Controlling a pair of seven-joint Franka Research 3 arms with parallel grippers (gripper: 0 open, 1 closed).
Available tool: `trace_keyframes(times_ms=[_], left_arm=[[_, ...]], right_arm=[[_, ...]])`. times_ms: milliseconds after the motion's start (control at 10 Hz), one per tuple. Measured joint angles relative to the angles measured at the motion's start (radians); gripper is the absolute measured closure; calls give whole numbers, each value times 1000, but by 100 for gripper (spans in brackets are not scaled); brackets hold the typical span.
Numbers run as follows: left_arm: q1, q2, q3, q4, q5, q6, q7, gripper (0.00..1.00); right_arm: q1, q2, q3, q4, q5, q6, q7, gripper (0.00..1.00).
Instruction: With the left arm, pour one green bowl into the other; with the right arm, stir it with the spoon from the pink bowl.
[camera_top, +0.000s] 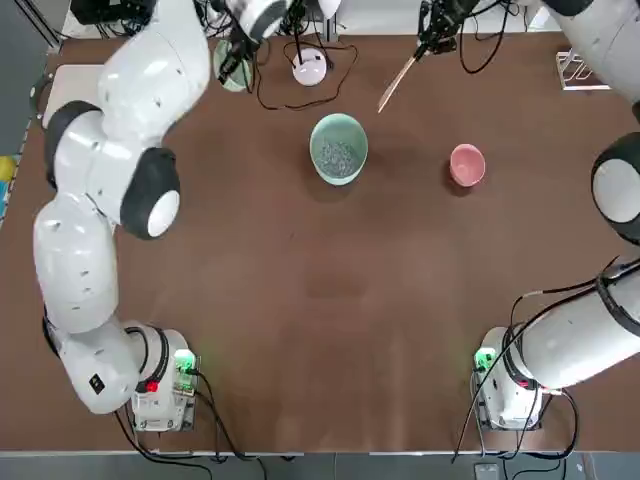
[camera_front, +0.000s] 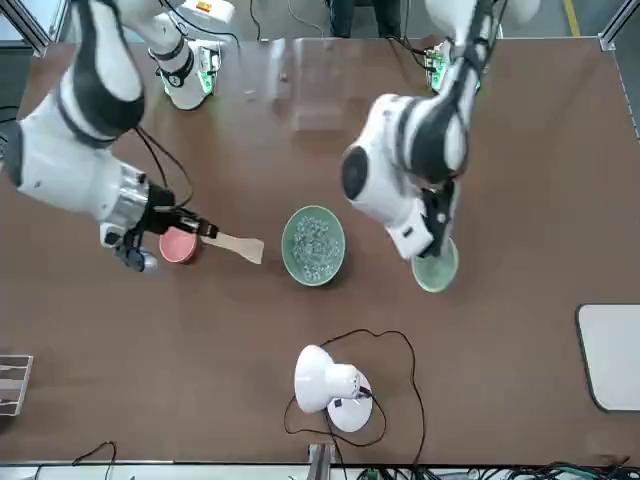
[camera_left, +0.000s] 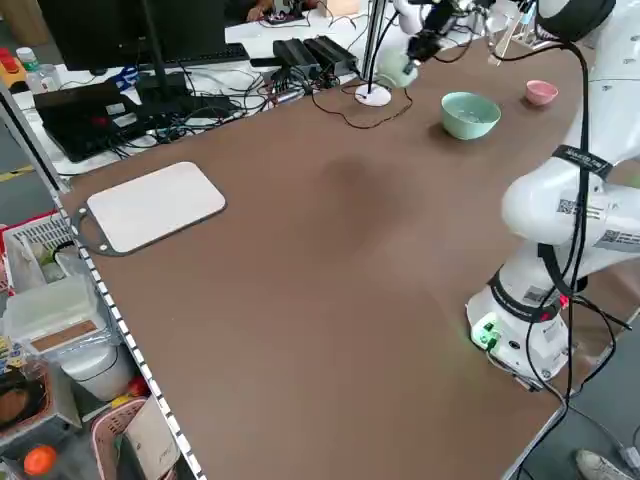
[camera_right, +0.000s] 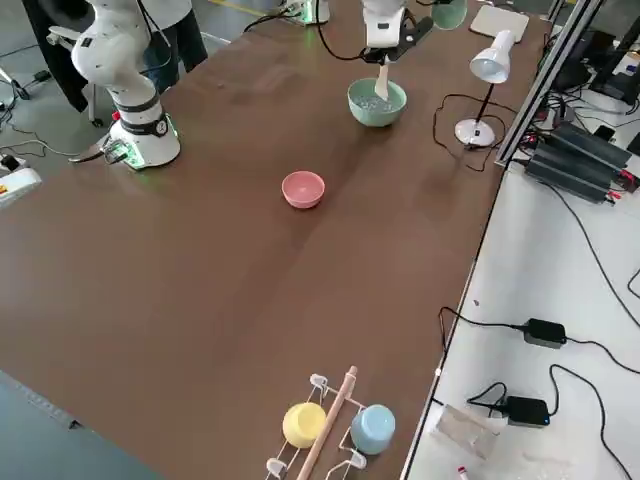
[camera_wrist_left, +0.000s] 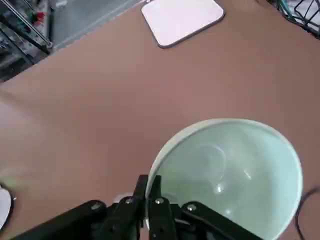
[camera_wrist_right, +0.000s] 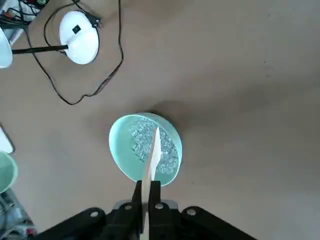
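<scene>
Above the table, left end effector (camera_wrist_left: 150, 200) clamping small green bowl (camera_wrist_left: 235, 175), right end effector (camera_wrist_right: 145, 200) seemingly gripping spoon (camera_wrist_right: 151, 155)

White desk lamp (camera_front: 330, 385), grey board (camera_left: 155, 204)

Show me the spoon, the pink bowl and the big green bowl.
spoon (camera_front: 238, 246): front view, on its flat blade.
pink bowl (camera_top: 467, 165): top view, on its inside.
big green bowl (camera_top: 338, 149): top view, on the clear bits inside.

Left pincer (camera_wrist_left: 152, 210) clamped on small bowl's rim, arm raised. Right pincer (camera_wrist_right: 146, 205) clamped on spoon handle, arm raised, blade pointing away.
</scene>
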Motion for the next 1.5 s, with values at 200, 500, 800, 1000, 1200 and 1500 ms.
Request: trace_keyframes(times_ms=[200, 500, 800, 1000, 1200, 1500], left_arm=[[116, -105, 1, -128, -34, 152, 164, 95], [331, -149, -2, -207, -196, 312, 492, 95], [422, -154, -4, -288, -275, 316, 852, 95], [467, -153, -6, -362, -356, 353, 1053, 95], [531, -152, -6, -465, -413, 464, 1191, 96], [578, -146, -8, -607, -440, 642, 1259, 96]], right_arm=[[111, 0, 0, 1, -79, 51, 151, 94], [222, 0, -1, 10, -172, 81, 308, 94], [333, 24, -1, 12, -285, 147, 480, 94], [370, 82, -1, 25, -328, 186, 536, 94], [395, 145, -1, 38, -354, 194, 556, 94], [398, 186, -6, 50, -406, 195, 558, 94]])
